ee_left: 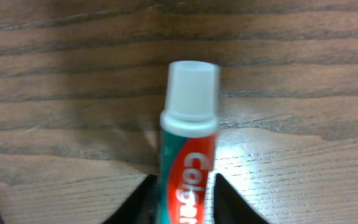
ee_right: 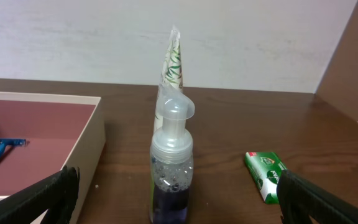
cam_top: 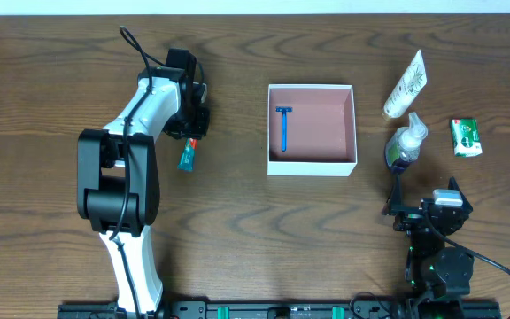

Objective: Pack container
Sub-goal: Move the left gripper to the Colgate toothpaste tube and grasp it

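The container [cam_top: 312, 166] is a square white-walled box with a pink-brown inside at the table's centre. A blue razor [cam_top: 283, 128] lies in its left part. My left gripper [cam_top: 189, 133] is closing on a red and teal toothpaste tube [cam_top: 187, 157] that lies on the table left of the container. In the left wrist view the two fingers [ee_left: 186, 199] are on either side of the tube [ee_left: 188, 155], with its white cap pointing away. My right gripper [cam_top: 423, 197] is open and empty, raised at the right front. Its fingers [ee_right: 176, 190] stand wide apart in front of a pump bottle [ee_right: 171, 168].
A clear pump bottle with dark liquid [cam_top: 405, 146] stands right of the container. A white tube with a green pattern [cam_top: 405, 84] lies behind it. A green packet [cam_top: 466, 137] lies at the far right, also in the right wrist view [ee_right: 265, 175]. The container wall [ee_right: 73, 149] shows at left.
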Motion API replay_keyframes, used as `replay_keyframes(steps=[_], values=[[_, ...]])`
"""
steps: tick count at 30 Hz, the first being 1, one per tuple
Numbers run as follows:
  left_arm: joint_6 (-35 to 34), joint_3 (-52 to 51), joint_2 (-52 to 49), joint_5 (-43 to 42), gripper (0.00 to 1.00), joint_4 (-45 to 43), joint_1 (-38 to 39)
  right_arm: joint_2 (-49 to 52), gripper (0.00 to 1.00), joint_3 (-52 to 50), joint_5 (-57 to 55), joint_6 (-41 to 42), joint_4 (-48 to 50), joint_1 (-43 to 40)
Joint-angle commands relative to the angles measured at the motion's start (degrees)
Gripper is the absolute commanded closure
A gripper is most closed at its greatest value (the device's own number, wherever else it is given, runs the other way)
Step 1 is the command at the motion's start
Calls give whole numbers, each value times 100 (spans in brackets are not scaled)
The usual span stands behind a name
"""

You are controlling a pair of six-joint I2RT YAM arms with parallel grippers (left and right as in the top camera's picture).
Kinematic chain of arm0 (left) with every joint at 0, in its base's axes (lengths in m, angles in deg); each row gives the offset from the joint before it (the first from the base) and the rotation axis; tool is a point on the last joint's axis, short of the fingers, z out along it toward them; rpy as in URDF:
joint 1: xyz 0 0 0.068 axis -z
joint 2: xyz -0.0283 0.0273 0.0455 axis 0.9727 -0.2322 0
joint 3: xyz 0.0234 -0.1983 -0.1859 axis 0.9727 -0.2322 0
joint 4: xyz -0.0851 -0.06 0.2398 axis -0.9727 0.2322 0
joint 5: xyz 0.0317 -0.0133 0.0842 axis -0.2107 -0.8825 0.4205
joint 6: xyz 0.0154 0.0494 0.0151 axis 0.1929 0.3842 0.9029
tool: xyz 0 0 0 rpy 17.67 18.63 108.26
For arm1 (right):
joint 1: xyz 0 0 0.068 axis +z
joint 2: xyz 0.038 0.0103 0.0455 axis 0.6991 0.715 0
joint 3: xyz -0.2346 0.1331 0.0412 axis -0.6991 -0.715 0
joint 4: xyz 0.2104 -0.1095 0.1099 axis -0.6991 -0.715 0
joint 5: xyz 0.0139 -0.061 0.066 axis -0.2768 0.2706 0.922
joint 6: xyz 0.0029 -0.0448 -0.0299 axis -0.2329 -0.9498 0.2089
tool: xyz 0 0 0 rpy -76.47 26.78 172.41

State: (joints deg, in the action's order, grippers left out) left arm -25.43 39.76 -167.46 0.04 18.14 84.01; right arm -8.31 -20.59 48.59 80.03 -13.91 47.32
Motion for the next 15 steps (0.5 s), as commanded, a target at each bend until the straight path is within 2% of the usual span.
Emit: replay_keyframes(steps=[1,11,15], values=[[0,-24,-90,70,79,4,-13,-37,1,-13,2,-63,-24,85],[-129,57,-74,63,94,63,-9,-37,1,-13,2,-63,-24,85],[-192,433,101,63,94,319,33,-37,1,-13,2,-63,-24,85]])
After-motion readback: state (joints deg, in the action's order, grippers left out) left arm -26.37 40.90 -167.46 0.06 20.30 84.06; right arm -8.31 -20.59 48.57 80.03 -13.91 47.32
